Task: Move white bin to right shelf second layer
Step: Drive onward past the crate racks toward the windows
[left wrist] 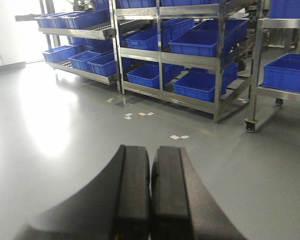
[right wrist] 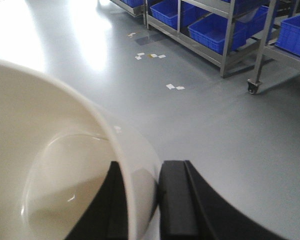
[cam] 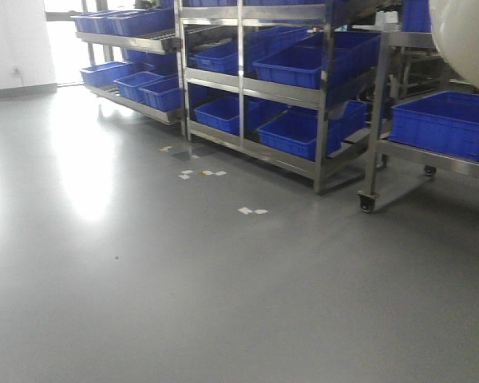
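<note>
The white bin [right wrist: 50,150] fills the left of the right wrist view, held above the grey floor with its open mouth facing the camera. My right gripper [right wrist: 140,167] is shut on its wall, one finger inside [right wrist: 115,205] and one outside [right wrist: 176,200]. The bin's curved side [cam: 467,40] shows at the top right corner of the front view. My left gripper [left wrist: 150,150] is shut with nothing between its pads. The right shelf second layer [cam: 283,92] lies ahead, carrying blue crates [cam: 291,68]. Its rollers cannot be made out.
A second steel rack [cam: 132,40] with blue crates stands further left. A wheeled steel cart [cam: 431,155] with a blue crate [cam: 445,121] is at the right, its caster [cam: 367,202] on the floor. White tape marks [cam: 252,211] dot the grey floor.
</note>
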